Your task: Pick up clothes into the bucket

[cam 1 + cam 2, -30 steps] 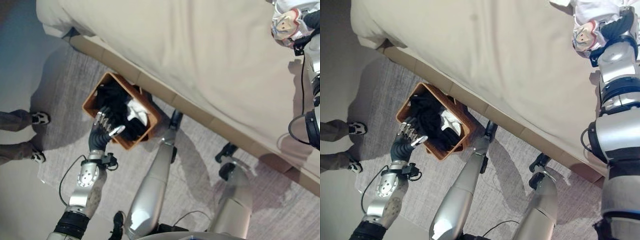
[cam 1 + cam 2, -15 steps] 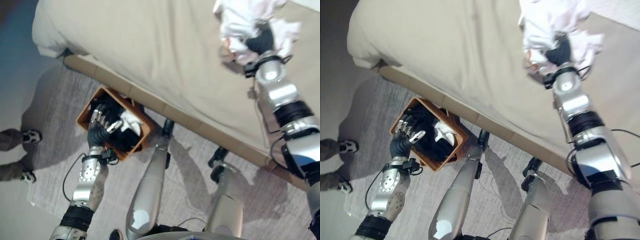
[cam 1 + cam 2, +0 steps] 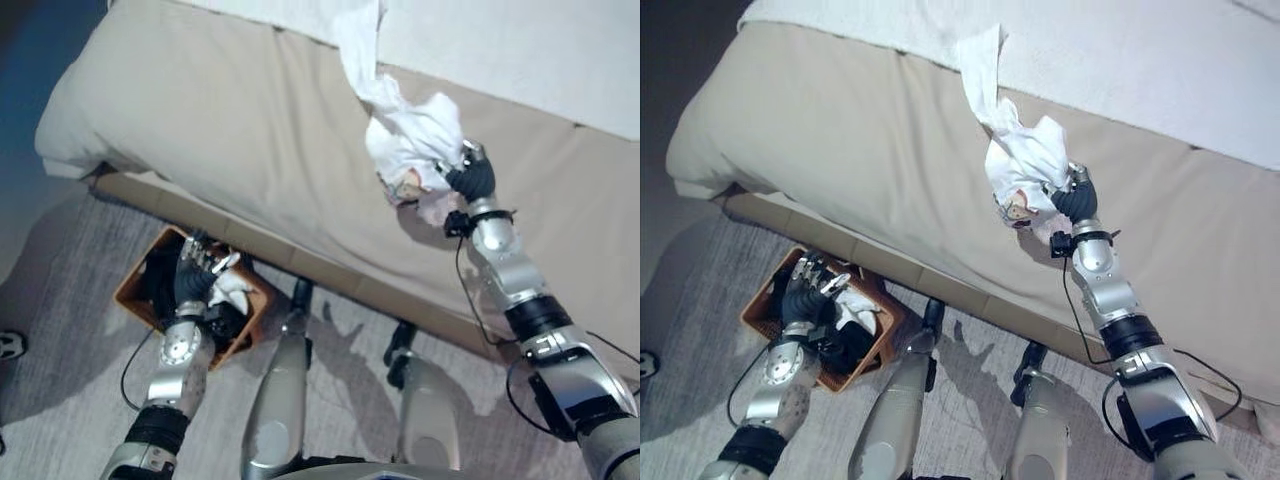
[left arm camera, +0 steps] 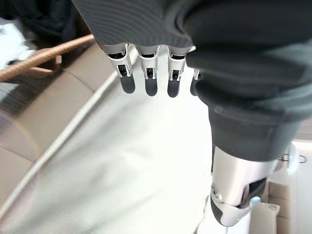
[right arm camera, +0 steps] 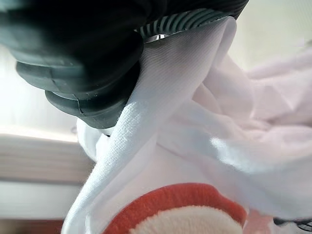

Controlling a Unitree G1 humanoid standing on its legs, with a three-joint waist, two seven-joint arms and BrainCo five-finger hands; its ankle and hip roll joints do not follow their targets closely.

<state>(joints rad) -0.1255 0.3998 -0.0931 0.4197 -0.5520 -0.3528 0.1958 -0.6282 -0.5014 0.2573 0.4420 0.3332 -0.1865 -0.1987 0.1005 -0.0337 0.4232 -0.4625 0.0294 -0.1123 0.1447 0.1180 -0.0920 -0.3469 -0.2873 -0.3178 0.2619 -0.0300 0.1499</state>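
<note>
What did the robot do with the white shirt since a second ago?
The right hand, shut on the white shirt, has lifted it up above the bed, one end trailing out behind. The left hand has stayed open over the brown bucket, which holds dark and white clothes as before.

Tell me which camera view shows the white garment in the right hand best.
The right eye view: the whole white garment hangs from the right hand above the bed, one end trailing up. The left eye view shows nearly the same. The right wrist view shows close folds and a red-trimmed patch.
</note>
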